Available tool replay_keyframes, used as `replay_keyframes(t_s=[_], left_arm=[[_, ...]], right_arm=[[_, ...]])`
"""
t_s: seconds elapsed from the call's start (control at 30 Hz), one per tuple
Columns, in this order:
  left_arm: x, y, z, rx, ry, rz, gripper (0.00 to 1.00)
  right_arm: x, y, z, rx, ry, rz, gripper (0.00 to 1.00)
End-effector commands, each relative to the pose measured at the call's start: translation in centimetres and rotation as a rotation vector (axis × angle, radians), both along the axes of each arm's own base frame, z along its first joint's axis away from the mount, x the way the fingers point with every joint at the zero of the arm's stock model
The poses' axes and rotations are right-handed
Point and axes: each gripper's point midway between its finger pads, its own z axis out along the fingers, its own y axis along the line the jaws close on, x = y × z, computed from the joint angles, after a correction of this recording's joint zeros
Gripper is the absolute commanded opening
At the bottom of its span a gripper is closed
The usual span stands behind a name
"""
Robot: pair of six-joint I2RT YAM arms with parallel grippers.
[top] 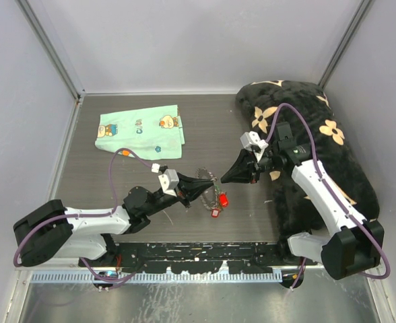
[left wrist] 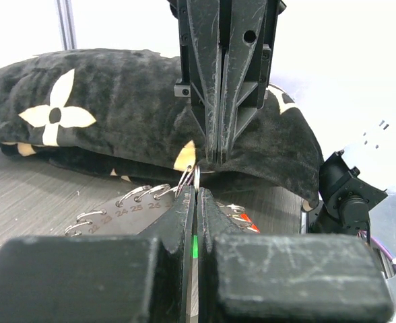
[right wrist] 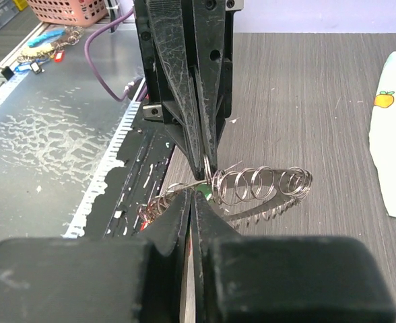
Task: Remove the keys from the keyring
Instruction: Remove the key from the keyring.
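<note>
Silver keyring (top: 209,178) is held by the left gripper alone: left gripper (top: 196,190) clamped tight on its rim, right gripper (top: 223,179) shut on nothing just short of it. Red-headed keys (top: 218,203) lie just beside the left gripper's tips. Silver tags (left wrist: 127,210) read 24, 25.

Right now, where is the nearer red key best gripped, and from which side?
Probably the nearer red key by its plastic head, from the near side: it sits out from the keyring, which only the left gripper holds.
</note>
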Motion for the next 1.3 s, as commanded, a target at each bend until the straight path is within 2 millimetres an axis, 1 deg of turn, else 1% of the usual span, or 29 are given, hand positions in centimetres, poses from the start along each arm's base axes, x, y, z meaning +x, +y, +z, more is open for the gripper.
replay_keyframes(t_s=[0.0, 0.2, 0.4, 0.47, 0.57, 0.67, 0.83, 1.1, 1.2, 1.27], left_arm=[[-0.6, 0.5, 5.4, -0.146, -0.081, -0.02, 0.0], [-0.8, 0.2, 5.5, -0.146, -0.076, -0.034, 0.0], [-0.9, 0.3, 5.6, -0.151, -0.074, -0.04, 0.0], [-0.9, 0.2, 5.6, -0.149, -0.072, -0.045, 0.0], [-1.1, 0.1, 5.4, -0.145, -0.069, -0.057, 0.0], [-1.2, -0.1, 5.4, -0.144, -0.068, -0.067, 0.0], [-1.3, -0.4, 5.4, -0.14, -0.065, -0.08, 0.0], [-1.0, -0.9, 5.3, -0.139, -0.062, -0.085, 0.0], [-1.1, -1.0, 5.6, -0.144, -0.065, -0.087, 0.0], [-1.0, -1.0, 5.6, -0.145, -0.065, -0.086, 0.0]], right_arm=[[-0.3, -0.2, 1.0, 0.014, -0.068, -0.006, 0.07], [-0.1, 0.2, -0.1, -0.02, -0.074, -0.009, 0.05], [0.2, 0.3, -0.7, -0.045, -0.087, -0.014, 0.05], [0.3, 0.3, -0.8, -0.045, -0.091, -0.014, 0.08], [0.3, 0.3, -0.8, -0.042, -0.102, -0.013, 0.19], [0.3, 0.4, -0.7, -0.035, -0.103, -0.009, 0.26], [-0.2, 0.5, -0.4, -0.009, -0.091, 0.013, 0.34], [-0.8, 0.6, -0.2, 0.003, -0.093, 0.033, 0.37], [-0.8, 0.7, -0.1, 0.004, -0.093, 0.035, 0.36], [-0.9, 0.7, 0.1, 0.007, -0.096, 0.036, 0.34]])
